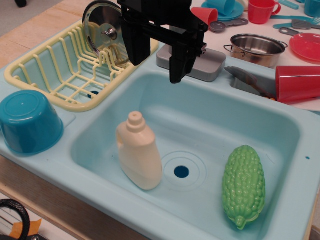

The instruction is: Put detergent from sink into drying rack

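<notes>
At the far left an upturned dark blue bowl point(29, 121) sat on the ledge of the light blue moulding, just beside the near end of the pale yellow drying rack point(55, 70). The rack lay in its own recess behind the bowl, and a round metal lid point(103, 27) with a knob leaned upright among its slats at the far end. To the right of these, the sink point(210, 100) opened wide, and in its left part the cream-white detergent point(138, 151) bottle stood upright with its ribbed cap on top, close beside the round drain hole point(181, 171). Above the sink's back edge hung the black hand point(155, 67), its two fingers pointing down and held apart with nothing between them, well clear of the bottle. Just behind it a grey block point(212, 65) rested on the rim. Farther right, a bumpy green toy gourd point(244, 185) lay in the sink's right part, apart from the drain. Beyond the sink, on the table point(30, 35), stood a steel pot point(256, 49) and a red cup point(298, 83) on its side, with red and blue toy dishes behind them.
</notes>
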`<state>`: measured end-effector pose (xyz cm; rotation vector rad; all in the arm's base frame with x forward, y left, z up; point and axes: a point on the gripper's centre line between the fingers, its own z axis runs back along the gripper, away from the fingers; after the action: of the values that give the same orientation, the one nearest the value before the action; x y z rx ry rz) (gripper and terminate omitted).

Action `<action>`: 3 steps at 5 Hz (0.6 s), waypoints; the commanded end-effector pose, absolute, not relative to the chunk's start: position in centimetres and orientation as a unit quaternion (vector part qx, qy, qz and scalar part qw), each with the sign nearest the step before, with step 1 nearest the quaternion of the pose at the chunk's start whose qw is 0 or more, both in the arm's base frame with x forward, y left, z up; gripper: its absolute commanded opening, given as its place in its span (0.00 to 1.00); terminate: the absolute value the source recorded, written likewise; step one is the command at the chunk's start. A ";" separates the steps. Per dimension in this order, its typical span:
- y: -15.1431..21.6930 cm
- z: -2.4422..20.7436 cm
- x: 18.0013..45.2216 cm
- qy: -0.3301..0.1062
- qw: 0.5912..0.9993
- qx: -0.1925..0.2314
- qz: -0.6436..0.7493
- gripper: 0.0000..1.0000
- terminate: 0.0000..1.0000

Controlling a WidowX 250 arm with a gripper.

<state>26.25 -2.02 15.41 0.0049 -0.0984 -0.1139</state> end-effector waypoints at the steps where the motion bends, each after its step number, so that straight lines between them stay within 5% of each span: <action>1: -2.0 15.4 26.2 -0.049 0.997 0.002 -0.057 1.00 0.00; 3: -4.2 17.5 24.1 -0.041 0.985 0.069 0.155 1.00 0.00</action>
<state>22.90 -4.54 16.84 0.1797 -0.0625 0.4581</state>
